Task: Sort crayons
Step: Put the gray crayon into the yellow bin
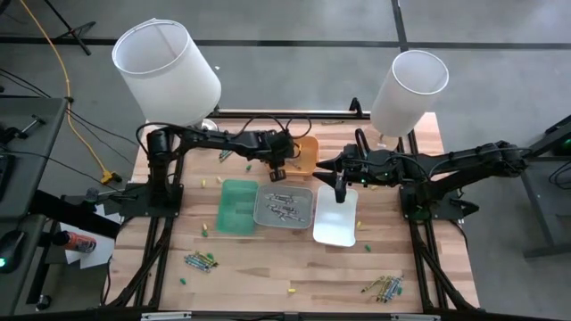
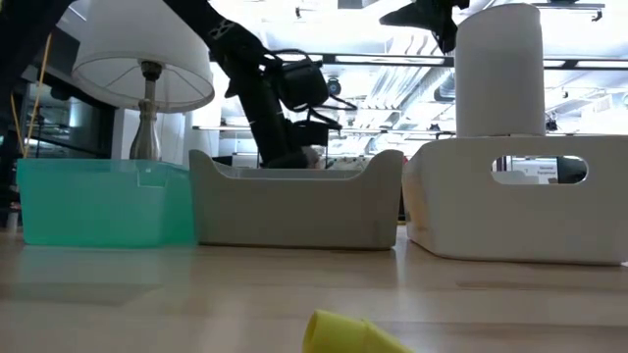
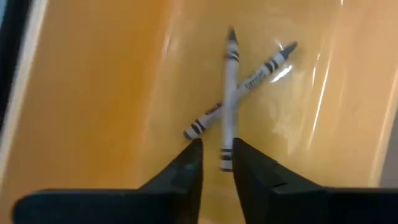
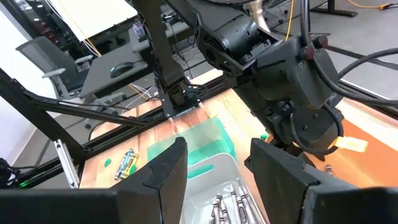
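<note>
**Left gripper parted over two grey crayons in the orange tray**

Nearest the front edge of the table lie two loose clusters of crayons, one by the front-left corner (image 1: pixel 200 260) and one by the front-right corner (image 1: pixel 385 286), with single yellow and green pieces scattered on the wood between them. In the low view a yellow crayon (image 2: pixel 345 333) lies close at the front edge.

Mid-table, three trays stand side by side: the green tray (image 1: pixel 237 207) on the left, the grey tray (image 1: pixel 304 212) in the middle holding a heap of grey crayons (image 1: pixel 282 205), and the white tray (image 1: pixel 335 227) on the right.

The right gripper (image 4: pixel 214 168) hangs above the far end of the white tray; its fingers stand well apart and nothing is between them.

Farther back, toward the far edge, sits the orange tray (image 1: pixel 308 153). The left gripper (image 3: pixel 216 163) is over it, its fingers a narrow gap apart. Two grey crayons (image 3: pixel 231 93) lie crossed on the tray floor; the end of one lies in the gap between the fingertips, and the fingers are not clamped on it.
</note>
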Controlling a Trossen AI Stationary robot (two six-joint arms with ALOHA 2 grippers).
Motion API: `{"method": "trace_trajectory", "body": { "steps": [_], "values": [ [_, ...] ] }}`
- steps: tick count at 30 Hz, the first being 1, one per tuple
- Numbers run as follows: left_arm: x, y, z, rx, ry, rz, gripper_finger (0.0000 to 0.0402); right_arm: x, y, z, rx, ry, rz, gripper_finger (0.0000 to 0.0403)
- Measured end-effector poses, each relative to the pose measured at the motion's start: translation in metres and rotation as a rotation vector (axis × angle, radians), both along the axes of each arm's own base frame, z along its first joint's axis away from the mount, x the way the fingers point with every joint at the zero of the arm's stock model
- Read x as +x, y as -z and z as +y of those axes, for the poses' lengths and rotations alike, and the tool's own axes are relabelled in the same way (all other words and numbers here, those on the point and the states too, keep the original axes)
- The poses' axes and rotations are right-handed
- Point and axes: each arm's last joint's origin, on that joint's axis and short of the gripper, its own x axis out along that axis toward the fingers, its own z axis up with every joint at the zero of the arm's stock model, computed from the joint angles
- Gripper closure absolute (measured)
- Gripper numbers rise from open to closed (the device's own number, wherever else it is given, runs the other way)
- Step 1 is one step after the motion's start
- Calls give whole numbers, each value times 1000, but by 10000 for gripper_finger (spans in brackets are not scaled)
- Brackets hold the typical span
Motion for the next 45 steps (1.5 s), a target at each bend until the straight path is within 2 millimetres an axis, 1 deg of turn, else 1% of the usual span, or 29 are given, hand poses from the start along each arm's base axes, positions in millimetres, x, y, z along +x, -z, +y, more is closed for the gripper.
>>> {"method": "trace_trajectory", "body": {
  "steps": [2,4,6,8,9,10,12,15,16,19,22,26,30,32,35,45],
  "values": [
    [-2,-7,0,-8,-2,21,296,0,0,0,0,0,0,233],
    [2,-19,1,-3,-2,11,277,0,0,0,-1,0,1,233],
    [-1,-36,1,-7,-6,23,260,0,0,0,-1,0,2,233],
    [-1,-57,1,-4,-14,-30,247,0,0,0,-2,1,4,233],
    [-5,-67,0,-16,-23,-57,243,0,0,0,-4,0,4,233],
    [-9,-77,-3,-36,-38,-85,239,0,0,0,-6,0,0,233],
    [-16,-101,-6,-75,-62,-194,237,0,0,0,-8,-1,2,233],
    [-34,-128,-18,-139,-72,-358,237,0,0,0,-8,0,-1,233],
    [-41,-135,-24,-148,-71,-413,238,0,0,0,-8,0,1,233],
    [-64,-150,-47,-165,-48,-591,240,0,0,0,-12,-1,2,233],
    [-89,-153,-75,-192,2,-771,240,0,0,0,-29,-6,5,233],
    [-118,-142,-108,-227,37,-974,241,0,0,0,-40,-9,7,233],
    [-140,-126,-127,-209,22,-1077,241,0,-1,0,-40,-9,-1,233],
    [-146,-123,-131,-196,9,-1113,241,0,-1,0,-39,-9,-7,233],
    [-151,-124,-135,-185,-4,-1140,241,0,-2,0,-38,-9,-12,233],
    [-151,-124,-136,-185,-3,-1139,241,1,-2,0,-23,-6,-17,233]
  ]
}}
